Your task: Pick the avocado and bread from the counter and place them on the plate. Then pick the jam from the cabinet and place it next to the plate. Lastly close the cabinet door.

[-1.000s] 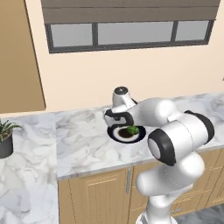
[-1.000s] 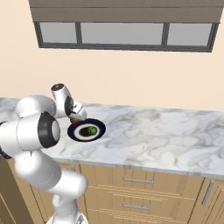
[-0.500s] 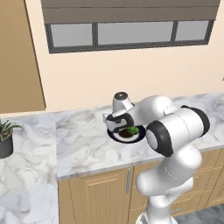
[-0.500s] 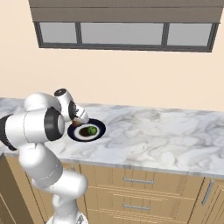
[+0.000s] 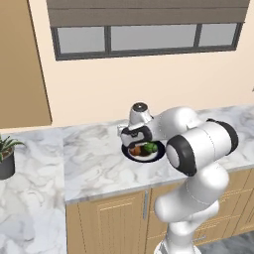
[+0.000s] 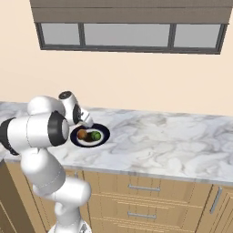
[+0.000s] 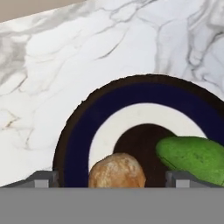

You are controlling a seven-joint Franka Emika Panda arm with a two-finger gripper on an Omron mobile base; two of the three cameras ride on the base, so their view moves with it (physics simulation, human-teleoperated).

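since a second ago the hand (image 7: 112, 186) has spread wide, leaving bread (image 7: 117, 171) beside avocado (image 7: 192, 158) on plate (image 7: 83, 131); a careless lift could nudge either off.

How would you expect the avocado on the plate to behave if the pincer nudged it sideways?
The avocado looks smooth and rounded, so it would probably roll rather than slide. It lies beside the bread on the plate, whose shallow rim might not stop it.
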